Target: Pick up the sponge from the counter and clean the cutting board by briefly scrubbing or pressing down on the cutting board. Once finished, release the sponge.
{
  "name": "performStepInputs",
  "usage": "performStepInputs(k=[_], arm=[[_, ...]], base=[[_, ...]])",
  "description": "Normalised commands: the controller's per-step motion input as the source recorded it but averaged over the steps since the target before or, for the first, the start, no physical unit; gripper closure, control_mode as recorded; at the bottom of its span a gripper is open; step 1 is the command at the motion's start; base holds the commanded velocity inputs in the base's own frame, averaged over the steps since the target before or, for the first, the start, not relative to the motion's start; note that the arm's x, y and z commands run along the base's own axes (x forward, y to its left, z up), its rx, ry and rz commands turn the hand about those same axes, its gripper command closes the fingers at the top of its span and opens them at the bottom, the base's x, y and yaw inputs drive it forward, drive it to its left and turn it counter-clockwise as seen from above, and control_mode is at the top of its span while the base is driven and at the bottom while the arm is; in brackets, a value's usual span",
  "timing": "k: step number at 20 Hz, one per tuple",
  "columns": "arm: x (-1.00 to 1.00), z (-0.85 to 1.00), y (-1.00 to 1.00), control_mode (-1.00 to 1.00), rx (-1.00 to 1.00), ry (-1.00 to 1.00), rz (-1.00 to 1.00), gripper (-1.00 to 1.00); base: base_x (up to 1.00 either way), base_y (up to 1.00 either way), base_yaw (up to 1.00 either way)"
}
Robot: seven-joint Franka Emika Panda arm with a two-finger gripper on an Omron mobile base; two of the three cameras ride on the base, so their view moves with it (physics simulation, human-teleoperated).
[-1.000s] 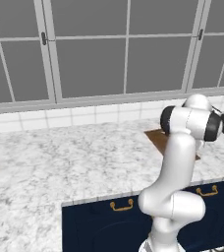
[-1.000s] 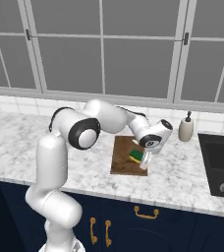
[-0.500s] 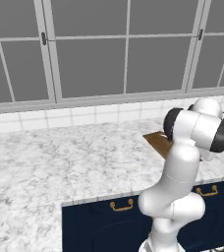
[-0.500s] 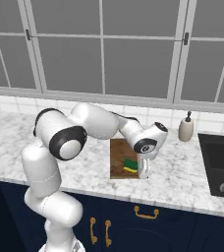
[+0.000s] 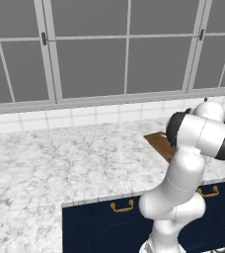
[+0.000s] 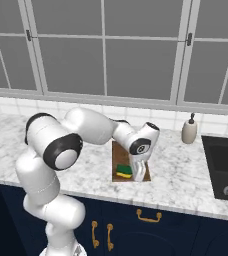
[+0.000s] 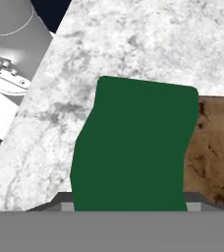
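Sponge [image 6: 124,171]: green top up, on the cutting board [image 6: 117,151] near its front edge.
Claw [image 6: 137,175]: clamped on sponge.
Table [image 6: 186,175]: carries board.
Technique: press straight down, short strokes, stay inside the board's edges.

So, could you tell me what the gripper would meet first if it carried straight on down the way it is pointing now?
Most likely the green-topped yellow sponge: in the hand view its green scouring face sits right ahead of the gripper. Under it lies the brown wooden cutting board. Whether the fingers already hold the sponge is unclear.

Green-topped yellow sponge [image 6: 124,171]; brown cutting board [image 6: 117,150]; grey-veined white counter [image 6: 186,177]
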Motion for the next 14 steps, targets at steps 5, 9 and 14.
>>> performStepInputs(k=[5,9,14], arm=[[-0.01,-0.01,0.14,-1.0,0.0,0.0,0.0,1.0],[-0.06,-0.08,0.56,-1.0,-0.01,-0.01,0.0,1.0],[0.08,-0.32,0.37,-1.0,-0.14,-0.1,0.0,1.0]], base=[[0.0,0.0,0.0],[0.0,0.0,0.0],[0.0,0.0,0.0]])
